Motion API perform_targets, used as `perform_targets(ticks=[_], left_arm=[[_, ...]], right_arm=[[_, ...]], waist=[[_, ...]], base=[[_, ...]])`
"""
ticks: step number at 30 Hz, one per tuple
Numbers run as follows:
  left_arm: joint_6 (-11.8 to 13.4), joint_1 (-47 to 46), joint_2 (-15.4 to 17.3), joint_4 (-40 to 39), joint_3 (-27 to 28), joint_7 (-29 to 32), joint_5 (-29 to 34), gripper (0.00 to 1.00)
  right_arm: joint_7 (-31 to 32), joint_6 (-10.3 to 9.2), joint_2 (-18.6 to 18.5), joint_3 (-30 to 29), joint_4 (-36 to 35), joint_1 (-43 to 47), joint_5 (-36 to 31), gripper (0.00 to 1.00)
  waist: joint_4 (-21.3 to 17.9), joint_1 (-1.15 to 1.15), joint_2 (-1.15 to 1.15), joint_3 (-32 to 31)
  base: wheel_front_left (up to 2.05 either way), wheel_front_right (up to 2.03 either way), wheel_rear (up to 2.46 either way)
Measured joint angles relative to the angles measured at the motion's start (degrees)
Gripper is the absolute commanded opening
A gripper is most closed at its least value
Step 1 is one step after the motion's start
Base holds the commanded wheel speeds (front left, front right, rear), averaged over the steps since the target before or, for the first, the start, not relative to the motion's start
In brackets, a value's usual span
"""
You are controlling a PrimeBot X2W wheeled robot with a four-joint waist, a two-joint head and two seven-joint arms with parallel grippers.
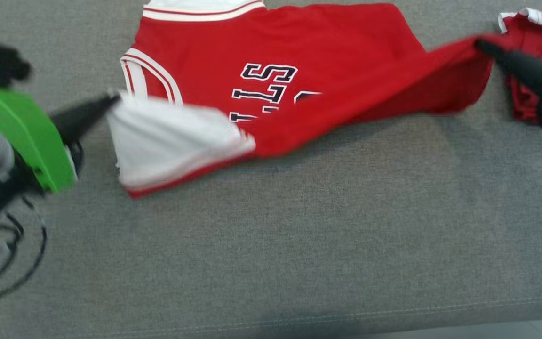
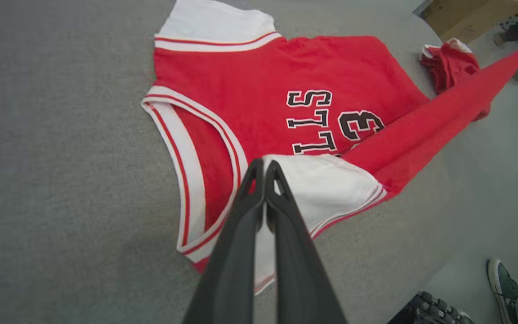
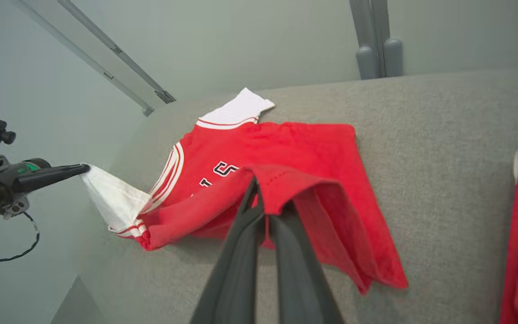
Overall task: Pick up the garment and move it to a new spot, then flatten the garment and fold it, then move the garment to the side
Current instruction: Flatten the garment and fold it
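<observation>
Folding, I judged: my left gripper (image 1: 114,98) clamped the white sleeve (image 1: 167,134) of the jersey (image 1: 346,47), my right gripper (image 1: 481,45) its red hem (image 1: 459,75); the rest lay on the counter (image 1: 299,235). Next, both had to carry this edge across together.

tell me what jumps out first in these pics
A bright red jersey with dark lettering lies spread over the grey fabric surface. The left claw pinches its white sleeve at the left, while the right claw holds a red corner lifted off to the right. A second red garment lies bunched at the far right.
</observation>
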Motion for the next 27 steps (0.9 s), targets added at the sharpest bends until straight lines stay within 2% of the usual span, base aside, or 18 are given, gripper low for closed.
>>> perform_targets(ticks=[2,5,7,8,10,14,18,21,23,27], left_arm=[[2.2,-8.3,-1.4,2.1,2.9,-0.5,2.2,0.00],[4.7,-22.0,-4.0,3.5,9.5,-6.2,6.7,0.00],[4.8,-30.3,-4.5,3.8,12.8,-9.7,10.4,0.00],[4.8,-30.3,-4.5,3.8,12.8,-9.7,10.4,0.00],[4.8,-37.3,-5.2,5.3,14.1,-13.2,13.2,0.00],[3.9,-43.8,-9.8,8.6,14.4,-20.1,14.7,0.00],[1.5,-43.5,-11.7,12.9,10.8,-20.9,14.6,0.00],[-0.2,-42.1,-11.7,15.0,9.2,-21.7,14.5,0.00],[-2.2,-38.6,-11.7,16.6,7.7,-23.0,14.5,0.00],[-3.3,-29.9,-12.5,19.5,7.5,-25.0,12.6,0.00]], right_arm=[[-0.6,-0.10,2.8,-3.7,0.9,-7.1,1.5,0.00],[-2.9,-2.14,6.5,-8.3,2.7,-18.8,0.5,0.00],[-6.7,-4.21,8.2,-13.0,3.7,-25.8,-0.4,0.00],[-6.7,-4.21,8.2,-13.0,3.7,-25.8,-0.4,0.00],[-11.1,-5.25,9.5,-17.1,5.2,-32.6,-1.6,0.00],[-18.0,-5.02,11.4,-18.7,7.9,-41.1,-6.7,0.00],[-14.7,-3.82,11.3,-10.5,11.9,-39.5,-8.8,0.00],[-12.4,-2.99,11.8,-5.8,15.2,-35.2,-8.8,0.00],[-12.4,-2.19,12.3,-4.2,18.3,-31.5,-9.0,0.00],[-12.9,-1.47,13.7,-2.9,22.5,-25.3,-9.0,0.00]], waist=[[-0.2,0.00,0.00,1.5],[-0.6,0.00,0.00,3.8],[-0.8,0.00,0.00,5.3],[-0.8,0.00,0.00,5.3],[-0.9,0.00,0.00,6.7],[-0.5,0.01,0.00,8.7],[0.9,0.01,0.00,9.1],[2.1,0.00,0.00,9.5],[2.6,0.01,0.00,9.9],[3.1,0.01,0.00,9.9]], base=[[0.00,0.00,0.00],[0.00,0.00,0.00],[0.00,0.00,0.00],[0.00,0.00,0.00],[0.00,0.00,0.00],[0.00,0.00,0.00],[0.00,0.00,0.00],[0.00,0.00,0.00],[0.00,0.00,0.00],[0.00,0.00,0.00]])
